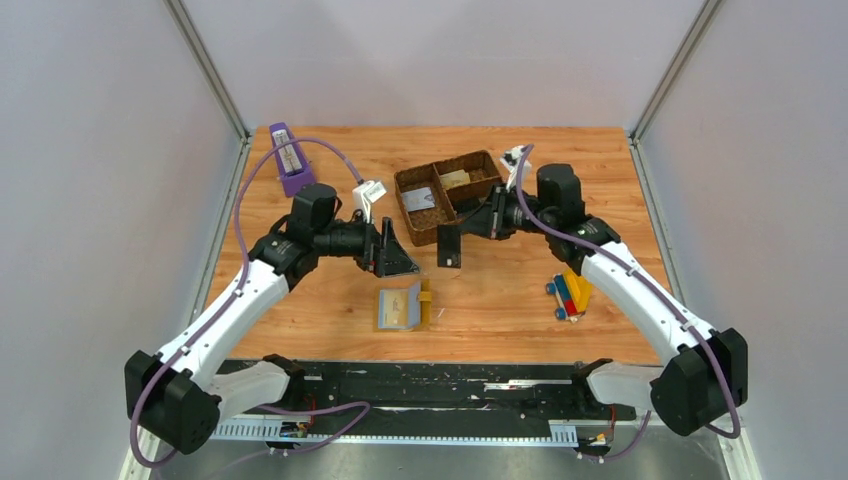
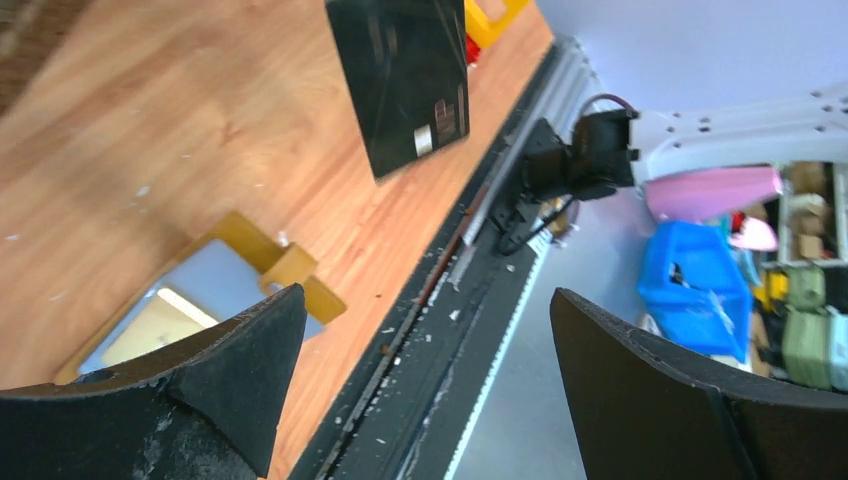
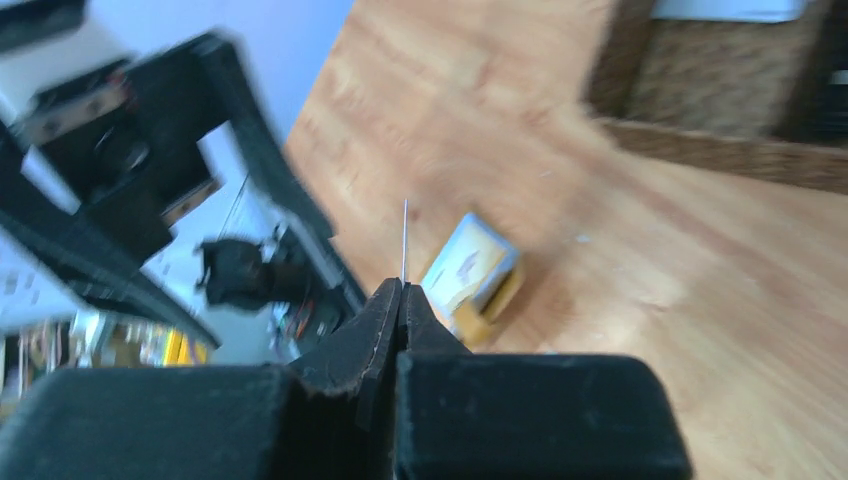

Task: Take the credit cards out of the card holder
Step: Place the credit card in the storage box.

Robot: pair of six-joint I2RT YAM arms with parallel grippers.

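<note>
My right end effector [image 3: 403, 290] is clenched on a black credit card [image 1: 450, 245], pinching it near its top edge so that most of the card hangs free above the worktop [image 1: 500, 300]. That narrow hold is my main worry: I judge the card could swivel or slip out if I swing it quickly, and it might catch the rim of the brown woven tray [image 1: 425, 235] just beside it. My left end effector [image 2: 428, 300] is released, jaws spread wide and grasping nothing, and it sits close to the hanging card, so a careless move by either arm could knock the card loose or bump the two arms together. The card holder [image 1: 400, 308] lies opened flat on the worktop, between and nearer than both end effectors, with nothing pinning it down; reaching into it could push it along the wood. The top view alone shows how close both arms, tray and holder are. The left wrist view shows the card's broad black face and a pale rectangle in the holder's pocket, perhaps another card, though I cannot tell. The right wrist view, blurred, shows the card only edge-on as a thin line between my shut jaws.
</note>
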